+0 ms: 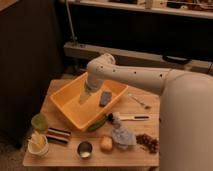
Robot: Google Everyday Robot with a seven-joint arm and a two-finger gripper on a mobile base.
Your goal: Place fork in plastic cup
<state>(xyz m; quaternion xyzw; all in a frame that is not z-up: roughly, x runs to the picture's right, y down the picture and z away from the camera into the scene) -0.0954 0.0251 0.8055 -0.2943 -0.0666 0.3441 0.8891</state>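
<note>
The fork (139, 101) is a small silvery utensil lying on the wooden table (145, 127), to the right of the orange bin. The plastic cup (39, 121) is a translucent light-green tumbler standing upright near the table's left edge. My gripper (85, 96) hangs from the white arm (130, 75) and points down into the left part of the orange bin (75, 107). It is well left of the fork and up and to the right of the cup. I see nothing in the gripper.
A grey object (105, 98) lies in the bin. On the table are a white-handled utensil (131, 118), a green vegetable (97, 125), a striped item (58, 135), a white cup (38, 145), a metal cup (84, 149), a yellowish food item (106, 143), a crumpled grey thing (121, 136) and grapes (148, 142).
</note>
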